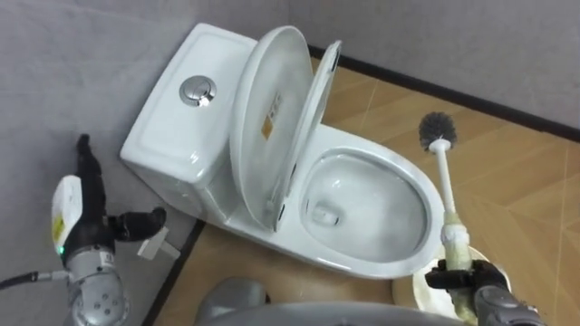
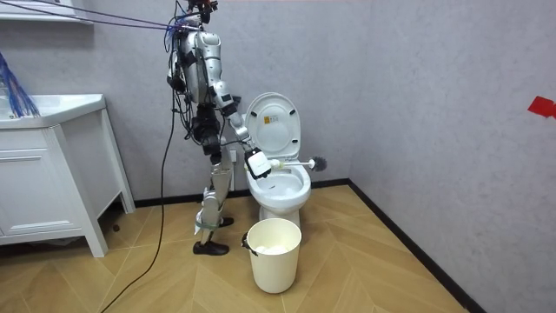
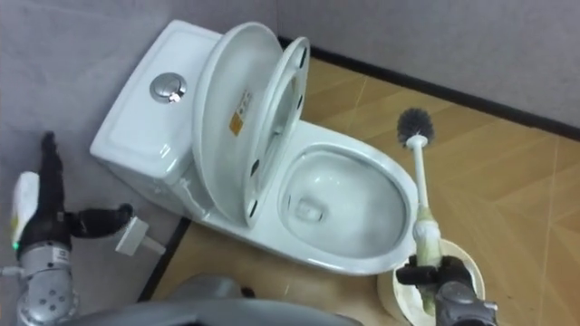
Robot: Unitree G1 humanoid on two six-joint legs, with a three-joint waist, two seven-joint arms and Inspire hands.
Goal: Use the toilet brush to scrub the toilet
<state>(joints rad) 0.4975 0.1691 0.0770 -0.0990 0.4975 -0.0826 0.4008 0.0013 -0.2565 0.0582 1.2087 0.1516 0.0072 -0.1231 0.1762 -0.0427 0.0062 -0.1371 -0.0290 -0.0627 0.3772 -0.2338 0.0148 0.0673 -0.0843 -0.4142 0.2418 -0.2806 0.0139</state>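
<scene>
Standing near the robot, one lists what is here.

- **Item:** white ceramic toilet (image 1: 168, 122), oval lid and seat both raised against the cistern, bowl open.
- **Item:** toilet brush (image 1: 446, 186) with a slim white plastic handle and a round dark-grey bristle head (image 1: 438, 129). The right hand (image 1: 467, 279) is clenched low on the handle. The head hangs above the wooden plank floor (image 1: 517, 181) just beyond the bowl's rim, not yet in the bowl.
- **Handling, as judged:** light. The handle is stiff but long enough to flex under pressure, and smooth, so likely slippery when wet. The bristles look springy. It is best gripped low on the thicker end, where it is held now.
- **Item:** left hand (image 1: 91, 231), fingers loose and straight, holding nothing, beside the cistern.
- **Item:** cream round plastic bucket (image 2: 274, 254) on the floor before the toilet.
- **Obscured:** part of the handle is inside the fist, the right hand is cut by the eye views' lower edge, and the bowl's contents are hard to make out.
</scene>
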